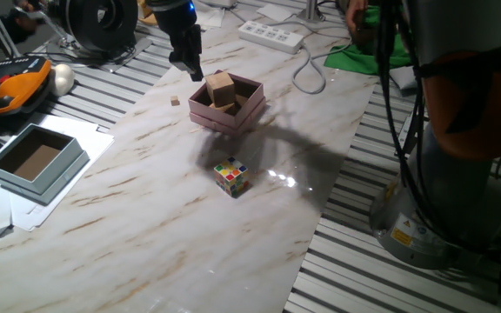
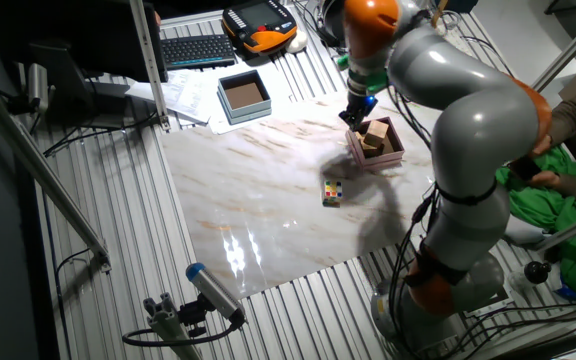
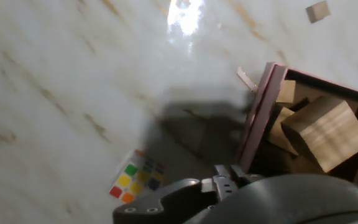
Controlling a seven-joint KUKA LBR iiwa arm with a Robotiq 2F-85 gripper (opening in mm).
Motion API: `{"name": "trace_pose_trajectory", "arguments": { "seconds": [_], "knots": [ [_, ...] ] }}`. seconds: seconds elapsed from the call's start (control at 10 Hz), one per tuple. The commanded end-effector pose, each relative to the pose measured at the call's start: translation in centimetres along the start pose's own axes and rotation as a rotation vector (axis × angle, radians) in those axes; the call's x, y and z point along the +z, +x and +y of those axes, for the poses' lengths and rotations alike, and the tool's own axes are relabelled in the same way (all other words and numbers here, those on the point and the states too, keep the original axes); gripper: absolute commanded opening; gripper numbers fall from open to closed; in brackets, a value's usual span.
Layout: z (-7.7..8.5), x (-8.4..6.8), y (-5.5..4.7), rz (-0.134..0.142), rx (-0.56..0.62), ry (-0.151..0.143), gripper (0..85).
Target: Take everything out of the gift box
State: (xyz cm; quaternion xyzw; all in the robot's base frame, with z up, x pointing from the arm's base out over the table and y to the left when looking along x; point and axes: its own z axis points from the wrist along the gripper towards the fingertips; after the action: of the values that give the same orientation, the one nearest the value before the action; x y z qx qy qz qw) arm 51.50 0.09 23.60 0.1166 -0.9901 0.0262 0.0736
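Gift box (image 1: 249, 102) sits on the marble table (image 1: 146, 209), square, so no long axis, one corner turned toward the multicoloured puzzle cube (image 1: 231, 177) lying near it. Inside, two wooden cubes (image 1: 222, 89) are stacked askew, the upper one tilted. A tiny wooden cube (image 1: 175, 101) lies on the table just beside the box. The pincer (image 1: 186, 63) hangs at the box's far edge; whether it is spread I cannot tell.

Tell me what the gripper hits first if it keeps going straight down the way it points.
Probably the near wall of the gift box, or the marble table just outside it. The gripper hangs over that edge, beside the upper wooden cube. Depth is unclear, and the jaws are hidden.
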Motion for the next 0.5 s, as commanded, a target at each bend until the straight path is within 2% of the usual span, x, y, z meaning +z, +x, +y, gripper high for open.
{"name": "trace_pose_trajectory", "arguments": {
  "seconds": [0.0,0.1,0.2,0.3,0.4],
  "knots": [
    [-0.02,0.02,0.01,-0.015,0.004,0.028,0.0],
    [-0.02,0.02,0.01,0.003,0.010,0.044,0.0],
    [-0.02,0.02,0.01,-0.037,0.009,-0.026,0.0],
    [-0.02,0.02,0.01,-0.053,0.011,-0.068,0.0],
    [-0.02,0.02,0.01,-0.033,-0.005,0.005,0.0]
  ]
}}
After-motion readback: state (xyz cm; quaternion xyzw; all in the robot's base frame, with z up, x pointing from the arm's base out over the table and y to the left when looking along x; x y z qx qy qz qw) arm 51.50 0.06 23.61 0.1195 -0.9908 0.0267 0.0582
